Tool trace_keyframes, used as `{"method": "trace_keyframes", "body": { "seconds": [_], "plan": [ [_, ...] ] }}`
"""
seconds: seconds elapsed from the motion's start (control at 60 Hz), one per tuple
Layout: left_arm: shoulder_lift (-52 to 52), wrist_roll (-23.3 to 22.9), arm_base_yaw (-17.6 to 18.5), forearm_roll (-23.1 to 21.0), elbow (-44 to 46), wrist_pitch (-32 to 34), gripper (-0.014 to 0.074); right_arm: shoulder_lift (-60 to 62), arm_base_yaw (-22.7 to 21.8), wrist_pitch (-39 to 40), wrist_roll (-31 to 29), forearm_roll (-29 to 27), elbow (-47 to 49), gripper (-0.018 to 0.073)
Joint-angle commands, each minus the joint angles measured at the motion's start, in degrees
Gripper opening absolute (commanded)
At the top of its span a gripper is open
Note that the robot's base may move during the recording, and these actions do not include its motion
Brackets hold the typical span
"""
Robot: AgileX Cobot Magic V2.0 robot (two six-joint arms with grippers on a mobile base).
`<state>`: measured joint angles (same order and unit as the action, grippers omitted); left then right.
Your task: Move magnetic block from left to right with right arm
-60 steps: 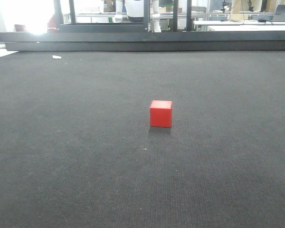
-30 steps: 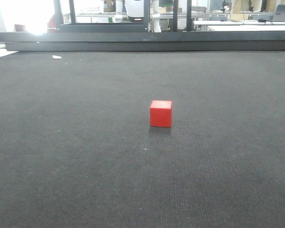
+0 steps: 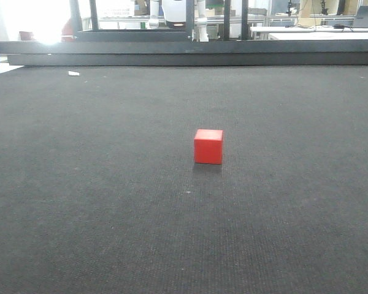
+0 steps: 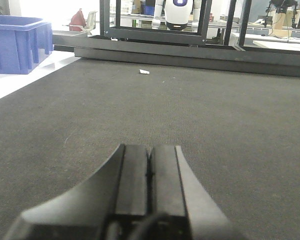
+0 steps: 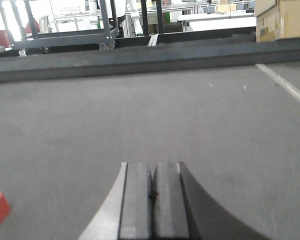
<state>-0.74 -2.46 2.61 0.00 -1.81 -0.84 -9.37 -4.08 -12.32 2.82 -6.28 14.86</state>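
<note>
The left gripper (image 4: 149,150) and the right gripper (image 5: 152,167) are both showing jaws pressed together on nothing, hanging low over the dark woven mat (image 3: 80,214). A black rail (image 3: 184,54) is running along the mat's far edge at 12 o'clock. A blue bin (image 4: 15,42) is standing at 10 o'clock from the left jaws, and a cardboard box (image 5: 285,20) at 1 o'clock from the right. The magnetic block (image 3: 208,147) is resting on the mat at 8 o'clock of the right jaws, apart from them, sitting where it was a second ago.
</note>
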Motion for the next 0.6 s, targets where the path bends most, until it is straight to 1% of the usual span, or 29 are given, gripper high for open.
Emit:
{"method": "trace_keyframes", "body": {
  "seconds": [0.0, 0.05, 0.083, 0.183, 0.233, 0.283, 0.316, 0.383, 0.483, 0.583],
  "plan": [
    [-0.8, -0.2, -0.1, 0.0, -0.3, 5.2, -0.0116, -6.8, 0.1, 4.0, 0.1, -0.2, 7.4, 0.0116],
    [-0.8, -0.2, -0.1, 0.0, -0.3, 5.2, -0.0116, -10.7, 0.5, 3.1, 0.1, -0.2, 10.1, 0.0174],
    [-0.8, -0.2, -0.1, 0.0, -0.3, 5.2, -0.0116, -13.5, 1.1, 2.1, 0.1, -0.2, 12.0, 0.0233],
    [-0.8, -0.2, -0.1, 0.0, -0.3, 5.2, -0.0116, -21.7, 3.6, -1.2, 0.1, -0.2, 17.6, 0.0442],
    [-0.8, -0.2, -0.1, 0.0, -0.3, 5.2, -0.0116, -26.0, 5.1, -2.6, 0.1, -0.2, 20.2, 0.0524],
    [-0.8, -0.2, -0.1, 0.0, -0.3, 5.2, -0.0116, -29.8, 6.8, -4.2, 0.1, -0.2, 22.9, 0.0583],
    [-0.8, -0.2, -0.1, 0.0, -0.3, 5.2, -0.0116, -32.0, 8.2, -5.2, 0.1, -0.2, 24.6, 0.0611],
    [-0.8, -0.2, -0.1, 0.0, -0.3, 5.2, -0.0116, -37.7, 11.4, -8.3, 0.1, -0.2, 29.1, 0.0634],
    [-0.8, -0.2, -0.1, 0.0, -0.3, 5.2, -0.0116, -45.3, 17.1, -11.4, 0.5, -0.2, 34.6, 0.0635],
    [-0.8, -0.2, -0.1, 0.0, -0.3, 5.2, -0.0116, -52.6, 22.1, -14.9, 4.0, -0.2, 41.1, 0.0634]
  ]
}}
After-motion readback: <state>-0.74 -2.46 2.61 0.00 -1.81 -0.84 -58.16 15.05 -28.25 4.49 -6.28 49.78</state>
